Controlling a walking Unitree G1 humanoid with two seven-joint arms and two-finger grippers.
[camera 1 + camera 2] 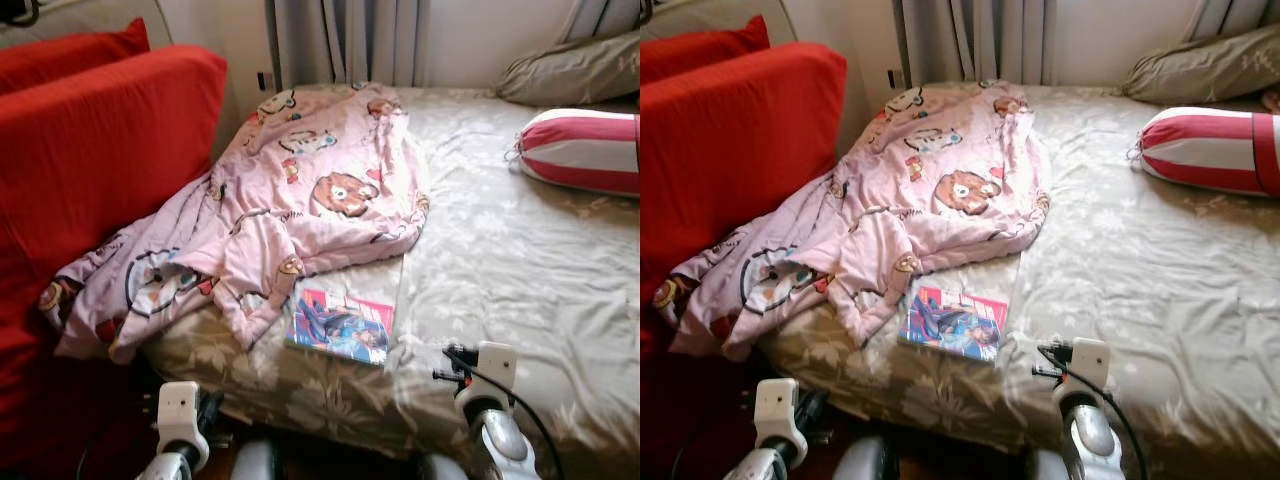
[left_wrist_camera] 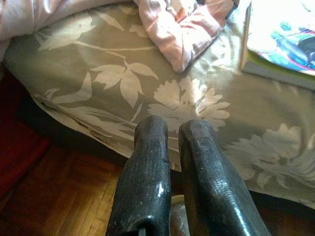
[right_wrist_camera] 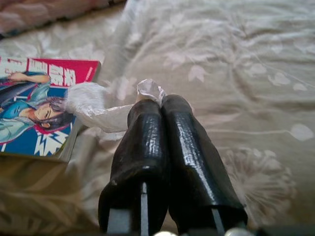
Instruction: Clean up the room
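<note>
You are holding a scrap of clear plastic wrapper (image 3: 98, 105) pinched at the tips of the right gripper (image 3: 156, 105), whose fingers are pressed together on it just above the bed (image 1: 520, 260), beside the near right corner of the comic book (image 1: 340, 325). The left gripper (image 2: 174, 130) is hanging low at the near edge of the mattress, its fingers nearly together and gripping nothing. Keep the pinch firm while you are lifting the wrapper off, since so light a scrap could likely slip free, and mind the pink blanket (image 1: 300, 190) lying rumpled across the far left of the bed.

Glossy paper book (image 1: 340, 327), matt cloth bedsheet (image 1: 520, 260), wood floor (image 2: 59, 201)
</note>
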